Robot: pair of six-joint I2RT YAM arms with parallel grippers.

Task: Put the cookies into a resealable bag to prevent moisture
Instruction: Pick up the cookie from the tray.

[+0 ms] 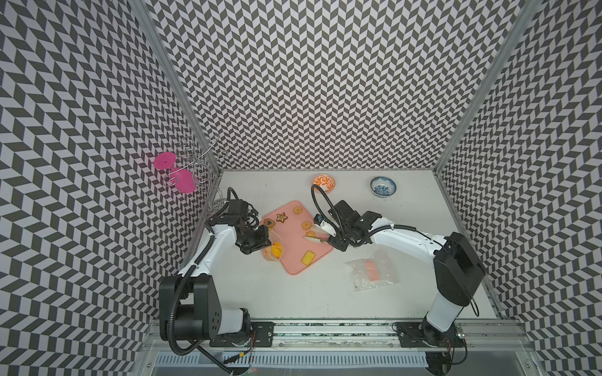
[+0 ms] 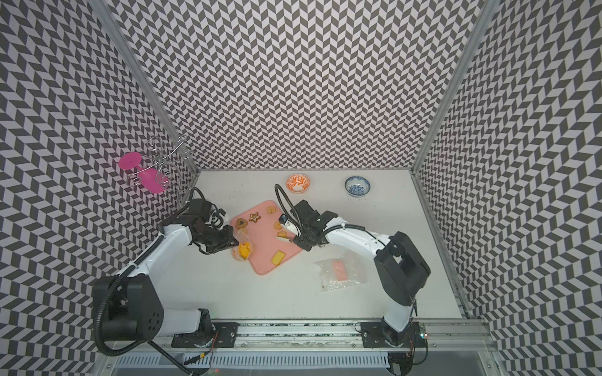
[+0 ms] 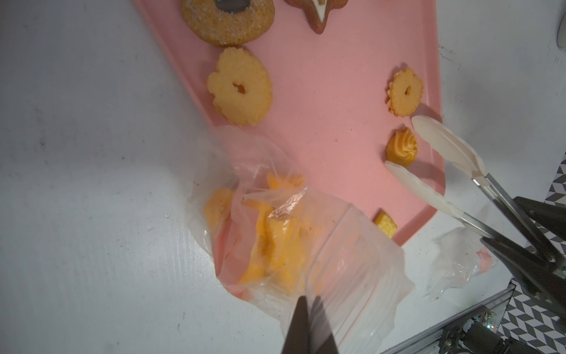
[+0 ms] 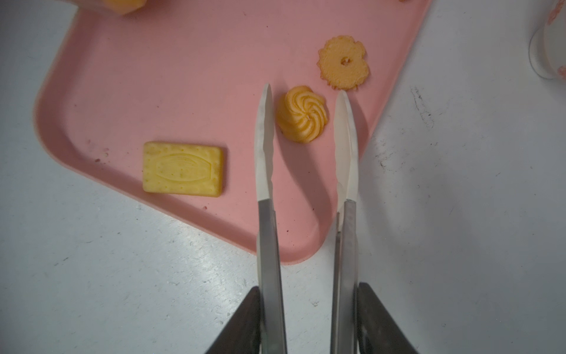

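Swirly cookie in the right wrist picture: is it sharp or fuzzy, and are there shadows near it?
Right wrist view: the swirl cookie is sharp, and the tongs cast soft dark shadows on the pink tray. Left wrist view: the bag, close to the camera, is blurry, with faint shine on its plastic.

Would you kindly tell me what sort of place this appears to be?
Most likely a robotics test cell: chevron-patterned walls box in a white table, and the left arm and right arm are mounted on an aluminium rail.
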